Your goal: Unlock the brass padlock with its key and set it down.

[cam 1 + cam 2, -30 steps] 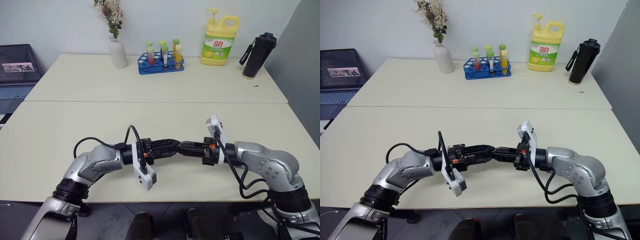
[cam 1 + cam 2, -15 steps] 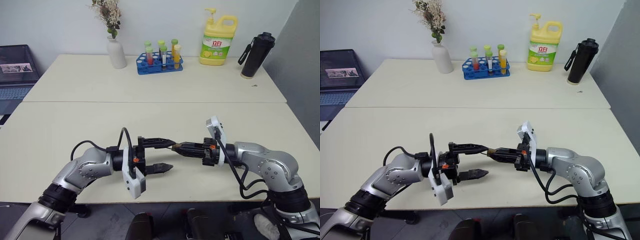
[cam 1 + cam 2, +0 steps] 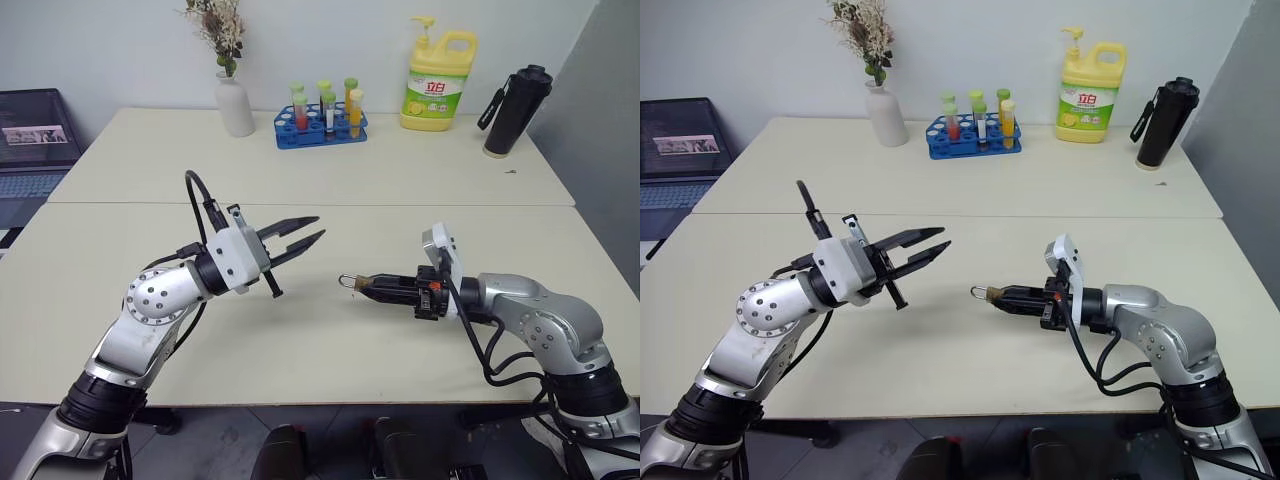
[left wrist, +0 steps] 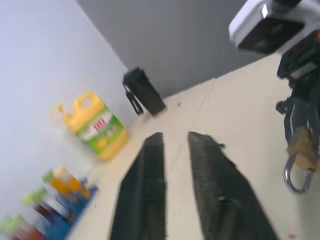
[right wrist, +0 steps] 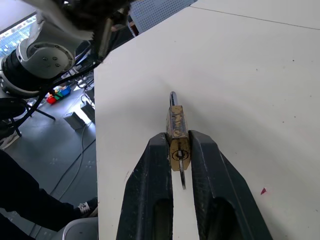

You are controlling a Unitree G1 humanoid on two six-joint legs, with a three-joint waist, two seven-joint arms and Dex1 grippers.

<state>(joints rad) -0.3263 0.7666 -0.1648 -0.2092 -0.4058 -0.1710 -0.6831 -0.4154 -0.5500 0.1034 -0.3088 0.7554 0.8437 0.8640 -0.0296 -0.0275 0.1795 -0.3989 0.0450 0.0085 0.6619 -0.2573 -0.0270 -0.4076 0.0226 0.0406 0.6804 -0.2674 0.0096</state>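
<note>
The brass padlock [image 5: 177,125] is pinched between the fingers of my right gripper [image 3: 362,287], which is shut on its body. The lock hangs just above the cream table [image 3: 330,170], and its silver shackle [image 3: 346,281] points toward my left arm. A thin silvery sliver [image 5: 182,179], apparently the key, sticks out of the body's near end between the fingers. My left gripper [image 3: 320,229] is raised to the left of the lock and well apart from it. It is shut to a narrow slit with nothing in it. The left wrist view shows the padlock [image 4: 302,149] off to the side.
Along the far edge stand a white vase with dried flowers [image 3: 236,105], a blue rack of tubes [image 3: 322,125], a yellow detergent bottle [image 3: 437,82] and a black flask [image 3: 510,110]. A laptop [image 3: 35,135] sits off the table's left. A seam divides the two tabletops.
My left gripper let go at the right gripper's tip and opened wide. It then lifted up and to the left, rolled over and closed again. The right gripper kept the padlock almost still.
</note>
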